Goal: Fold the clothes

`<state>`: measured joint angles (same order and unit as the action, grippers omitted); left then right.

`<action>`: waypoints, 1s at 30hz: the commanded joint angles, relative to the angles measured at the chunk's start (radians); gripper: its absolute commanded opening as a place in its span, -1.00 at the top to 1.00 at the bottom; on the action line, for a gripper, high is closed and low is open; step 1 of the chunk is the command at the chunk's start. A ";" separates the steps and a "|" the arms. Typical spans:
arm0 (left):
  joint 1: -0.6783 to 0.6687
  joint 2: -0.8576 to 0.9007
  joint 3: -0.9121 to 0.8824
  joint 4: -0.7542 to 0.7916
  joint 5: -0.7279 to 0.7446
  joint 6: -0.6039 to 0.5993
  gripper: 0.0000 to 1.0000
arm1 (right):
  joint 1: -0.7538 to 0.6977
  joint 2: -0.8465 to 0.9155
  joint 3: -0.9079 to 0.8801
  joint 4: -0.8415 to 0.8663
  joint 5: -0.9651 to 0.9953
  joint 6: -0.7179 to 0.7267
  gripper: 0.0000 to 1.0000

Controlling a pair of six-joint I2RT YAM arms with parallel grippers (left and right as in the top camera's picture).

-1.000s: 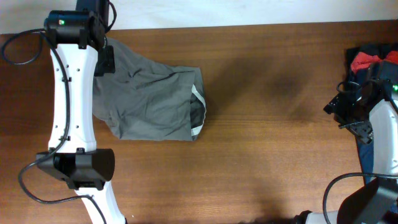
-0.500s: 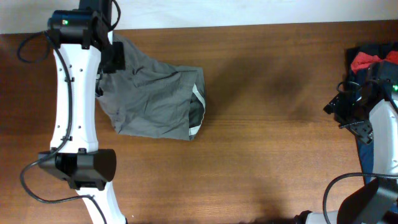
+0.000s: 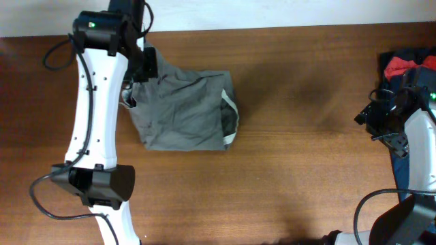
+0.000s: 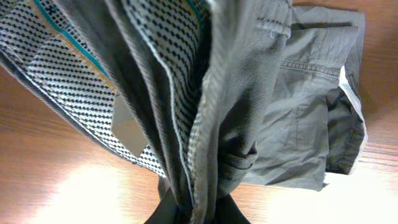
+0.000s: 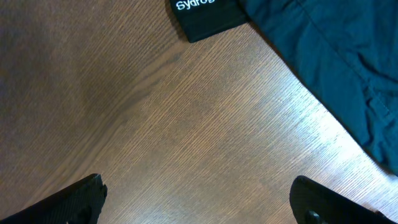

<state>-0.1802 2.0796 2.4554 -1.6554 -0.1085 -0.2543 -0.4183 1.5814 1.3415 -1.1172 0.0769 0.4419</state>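
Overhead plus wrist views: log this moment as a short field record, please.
garment: grey-olive shorts, bunched, left of centre on the table, patterned lining exposed
left end effector: shut on a gathered edge of the shorts, holding it off the wood
right end effector: open, empty, above bare wood
nearby: navy garment and red cloth at the right edge

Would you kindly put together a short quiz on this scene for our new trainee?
1. True or false: the left gripper is shut on the shorts.
2. Which one is open with nothing between its fingers? A: the left gripper. B: the right gripper.
3. Fill in: the navy garment lies on the table near the ___ gripper.

Key: 1 true; 2 B; 3 right.
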 commanded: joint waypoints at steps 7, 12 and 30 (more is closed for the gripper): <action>-0.016 -0.032 -0.043 -0.027 -0.247 -0.071 0.99 | -0.002 -0.006 0.016 0.000 0.002 0.009 -0.97; 0.066 -0.035 -0.042 -0.032 -0.254 -0.050 0.99 | -0.002 -0.006 0.016 0.000 0.002 0.009 -0.98; 0.114 -0.040 -0.028 -0.030 -0.247 0.009 0.99 | -0.002 -0.006 0.016 0.000 0.002 0.009 -0.98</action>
<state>-0.0315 2.0792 2.4123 -1.6875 -0.3679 -0.2504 -0.4183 1.5814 1.3415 -1.1172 0.0772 0.4419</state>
